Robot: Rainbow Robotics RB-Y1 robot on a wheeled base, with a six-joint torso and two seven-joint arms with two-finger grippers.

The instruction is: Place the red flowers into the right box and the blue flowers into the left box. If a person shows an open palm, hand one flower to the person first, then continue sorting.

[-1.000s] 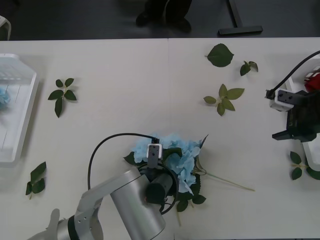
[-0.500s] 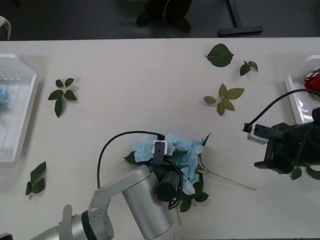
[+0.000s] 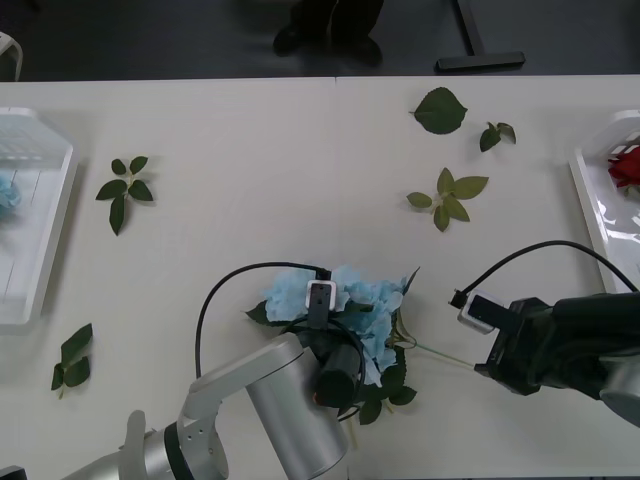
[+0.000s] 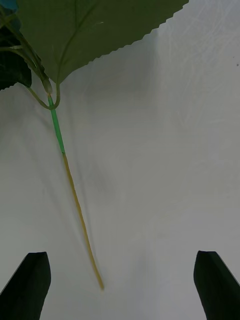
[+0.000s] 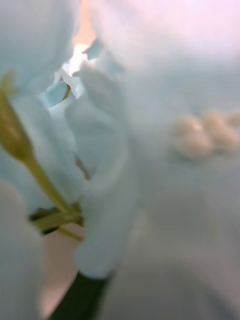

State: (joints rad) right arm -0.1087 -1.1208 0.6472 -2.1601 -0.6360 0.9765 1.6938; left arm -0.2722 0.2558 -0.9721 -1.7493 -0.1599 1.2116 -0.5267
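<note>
Two arms are down at the near edge of the table, both around two blue flowers (image 3: 352, 300) lying there together, one with its pale head toward the middle and its thin stem (image 4: 75, 200) trailing toward the robot's right. The left gripper (image 3: 335, 375) is buried in the blue heads; from the front its fingers are hidden under petals, and its own camera sees only soft petals pressed close, so I cannot tell whether it has closed on anything. The right gripper (image 4: 120, 287) hovers low over the table with its fingers spread wide, the bare tip of the stem lying between them, untouched.

So the step in hand looks like picking up these blue flowers, bound for the left box (image 3: 45, 240) far off at the table's left edge, where another blue head already sits. A red flower (image 3: 626, 165) lies in the right box (image 3: 590, 195). Next, I would guess, one gripper needs a firm hold on stem or head before any lift.
</note>
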